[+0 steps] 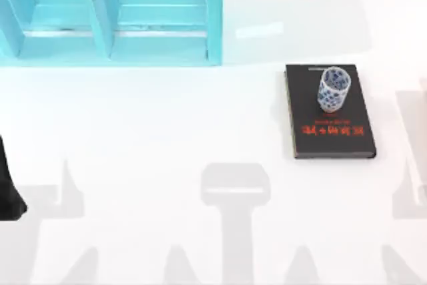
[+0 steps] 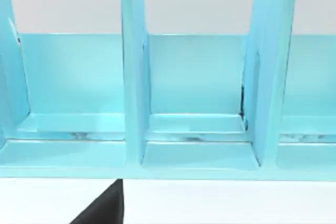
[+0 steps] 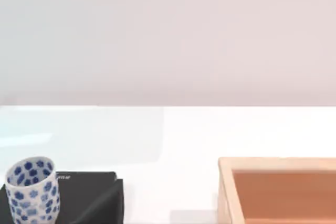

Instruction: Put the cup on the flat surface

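Cup: small handleless cylindrical cup (image 1: 333, 89), white with dense blue floral pattern, stood upright on the black book's far half, right of centre in the top view; I also saw it (image 3: 32, 190) at the lower left of the right wrist view.
Book: flat black hardcover book with red lettering (image 1: 330, 128), lay on the table, upper right area of the top view.
Flat surface: broad glossy white tabletop (image 1: 167, 131), cup not on it, separated by the book.
Shelf: turquoise shelf unit with upright dividers (image 1: 110, 15), upper left of the top view, well apart from the book.
Box: tan wooden open box (image 3: 278, 190), lower right of the right wrist view.
Left arm: dark part (image 1: 8, 188) at the top view's left edge, pincer state I could not tell.
Right arm: pincer state I could not tell.
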Tool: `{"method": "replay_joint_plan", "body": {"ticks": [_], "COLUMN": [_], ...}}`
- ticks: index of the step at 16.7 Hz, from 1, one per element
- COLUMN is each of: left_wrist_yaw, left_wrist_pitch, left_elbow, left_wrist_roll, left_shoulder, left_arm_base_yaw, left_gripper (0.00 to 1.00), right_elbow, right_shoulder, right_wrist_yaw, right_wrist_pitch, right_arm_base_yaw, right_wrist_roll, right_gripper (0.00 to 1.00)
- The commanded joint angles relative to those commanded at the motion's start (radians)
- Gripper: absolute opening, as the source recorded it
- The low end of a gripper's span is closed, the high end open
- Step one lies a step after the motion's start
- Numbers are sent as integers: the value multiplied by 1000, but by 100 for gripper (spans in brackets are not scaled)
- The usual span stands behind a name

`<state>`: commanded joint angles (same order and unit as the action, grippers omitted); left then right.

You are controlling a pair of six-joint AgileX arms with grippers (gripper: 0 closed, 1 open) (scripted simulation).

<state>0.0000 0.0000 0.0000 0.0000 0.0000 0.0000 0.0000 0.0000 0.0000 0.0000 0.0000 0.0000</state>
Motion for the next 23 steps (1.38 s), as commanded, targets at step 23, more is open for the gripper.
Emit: {"method": "replay_joint_plan", "body": {"ticks": [23], "left_wrist_yaw": [0], "left_wrist_pitch": [0], "left_elbow": [0], "left_wrist_roll": [0], "left_shoulder": [0], "left_arm_base_yaw": [0], "left_gripper": [100], "right_elbow": [1636], "right_shoulder": [1507], "right_wrist_yaw": [8], "right_wrist_pitch": [-1031], "right_arm_base_yaw": [153], "right_wrist_roll": [258], "right_gripper": [100]}}
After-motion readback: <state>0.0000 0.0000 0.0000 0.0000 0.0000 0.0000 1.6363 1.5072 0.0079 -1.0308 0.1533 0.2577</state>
